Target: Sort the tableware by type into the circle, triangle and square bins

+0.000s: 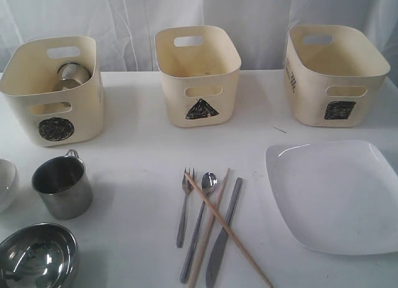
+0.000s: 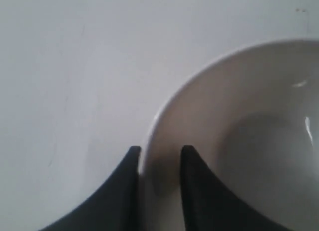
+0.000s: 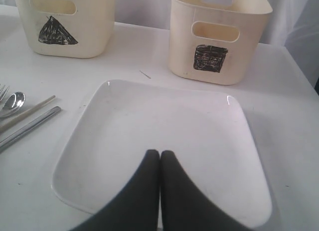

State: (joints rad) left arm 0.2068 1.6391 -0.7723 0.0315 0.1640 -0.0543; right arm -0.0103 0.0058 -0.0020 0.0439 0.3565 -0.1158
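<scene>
Exterior: I see circle bin (image 1: 53, 89), triangle bin (image 1: 198, 73) and square bin (image 1: 336, 73) along tabletop (image 1: 137, 151) far edge. Steel mug (image 1: 62, 187) and small white dish (image 1: 6, 183) by left edge, steel bowl (image 1: 37, 257) at near-left corner. Fork (image 1: 184, 207), spoon (image 1: 200, 222), chopsticks (image 1: 217, 229) and knife (image 1: 224, 235) mid near edge; plate (image 1: 339, 195) by right edge.

Left wrist: my left gripper (image 2: 159, 148) jaws narrowly apart, astride dish rim, gap showing.

Right wrist: my right gripper (image 3: 159, 153) jaws pressed together, empty, over plate.

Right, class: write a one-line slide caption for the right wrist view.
Shut right claw over the large white plate, triangle bin and square bin beyond, cutlery alongside.
</scene>
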